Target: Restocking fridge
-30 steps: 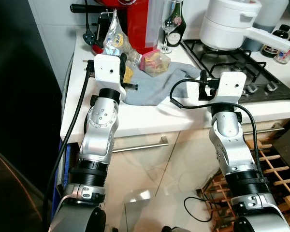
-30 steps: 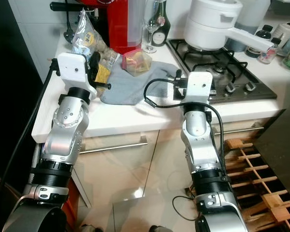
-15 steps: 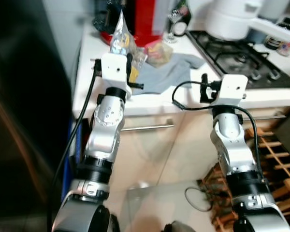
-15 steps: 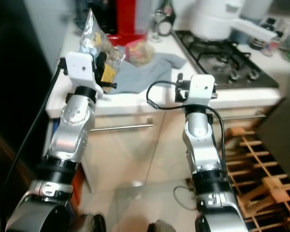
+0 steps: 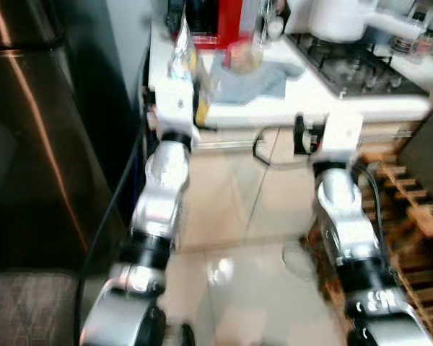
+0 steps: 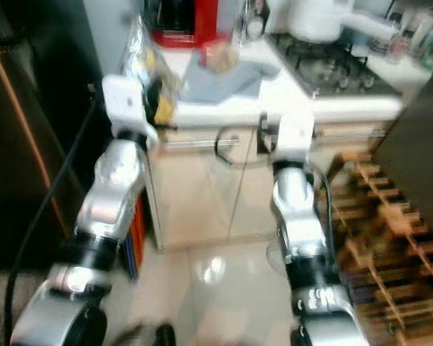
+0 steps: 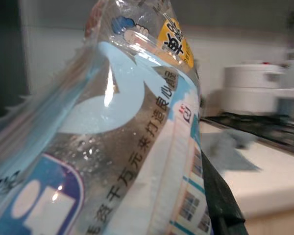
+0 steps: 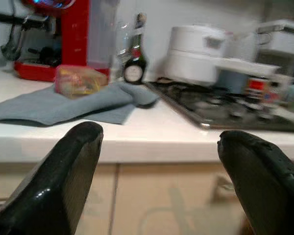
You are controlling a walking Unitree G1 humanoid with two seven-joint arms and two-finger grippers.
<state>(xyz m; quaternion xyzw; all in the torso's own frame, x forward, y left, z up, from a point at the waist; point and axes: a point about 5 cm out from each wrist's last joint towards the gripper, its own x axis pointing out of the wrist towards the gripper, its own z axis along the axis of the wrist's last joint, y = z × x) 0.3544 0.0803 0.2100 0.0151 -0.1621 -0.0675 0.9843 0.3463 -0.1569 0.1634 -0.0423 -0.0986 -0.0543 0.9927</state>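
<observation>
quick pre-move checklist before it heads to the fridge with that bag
1. Clear plastic food bag with blue and yellow print held in the left pincer: ok, it stands up out of the pincer.
2. Right pincer free for the door: ok, fingers wide apart with nothing between them.
3. Dark steel fridge within reach on the robot's left: its front is on that side, but cannot tell if it is within reach, views are blurred.
4. Fridge door open: not ok, the dark front looks shut.
5. Arms clear of the white countertop: ok, both are held in front of its edge.
6. Black cable along the left arm free of snags: cannot tell.
</observation>
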